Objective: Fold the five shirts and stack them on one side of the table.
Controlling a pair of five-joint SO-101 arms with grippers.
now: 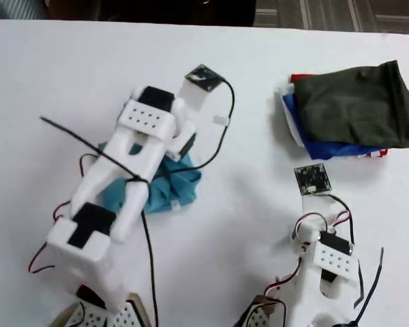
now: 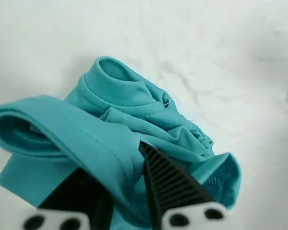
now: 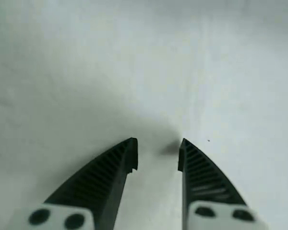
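The right end effector (image 3: pixel 156 148) hangs released over bare worktop (image 3: pixel 134 57), on the near side of the stack (image 1: pixel 354 112). The left end effector (image 2: pixel 117 163) is clenched on a fold of the teal shirt (image 2: pixel 134 120), which lies bunched well apart from the stack. The fold would likely go best if the right pins an edge while the left draws the cloth flat, before any carry to the stack.

Teal shirt (image 1: pixel 172 185) half hidden under left arm (image 1: pixel 116 197); arm bases (image 1: pixel 99 312) cropped.

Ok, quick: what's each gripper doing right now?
Left gripper: jaws shut on the teal shirt.
Right gripper: jaws open, holding nothing.
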